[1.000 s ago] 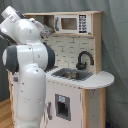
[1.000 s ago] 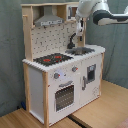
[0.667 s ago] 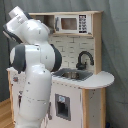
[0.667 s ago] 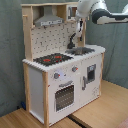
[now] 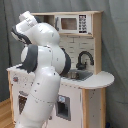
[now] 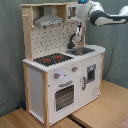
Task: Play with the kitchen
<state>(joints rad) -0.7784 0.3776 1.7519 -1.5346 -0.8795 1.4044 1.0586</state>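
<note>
Both exterior views show the arm [image 6: 102, 14] now swung in over the kitchen [image 6: 62, 75], which stands on the wooden floor, its end hanging below the upper shelf, just above the sink [image 6: 81, 50], suggesting play there is beginning, though I cannot tell whether the fingers are open.

I see the kitchen [image 6: 60, 75] in white and light wood, its stovetop [image 6: 52, 59] black-red at 8 o'clock of the silver sink [image 6: 81, 50].
</note>
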